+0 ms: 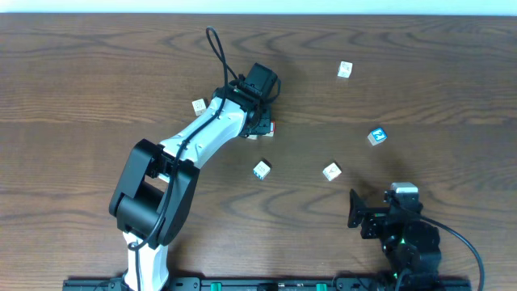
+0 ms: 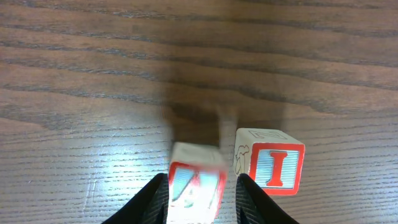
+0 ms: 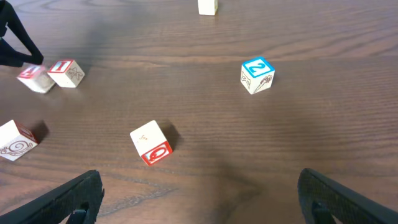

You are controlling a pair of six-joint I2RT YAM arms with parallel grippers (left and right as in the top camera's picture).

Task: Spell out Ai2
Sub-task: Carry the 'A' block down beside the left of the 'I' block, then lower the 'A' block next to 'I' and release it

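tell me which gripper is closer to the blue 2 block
Right. The right gripper sits open on the robot's side of the blue 2 block; the left gripper is farther off, straddling the A block.

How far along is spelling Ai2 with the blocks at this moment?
Done: nothing looks finished. In hand: A sits between the fingers of the left gripper, close beside I; whether it is gripped or released is unclear. Left: 2 lies apart, off to the right, not yet in line.
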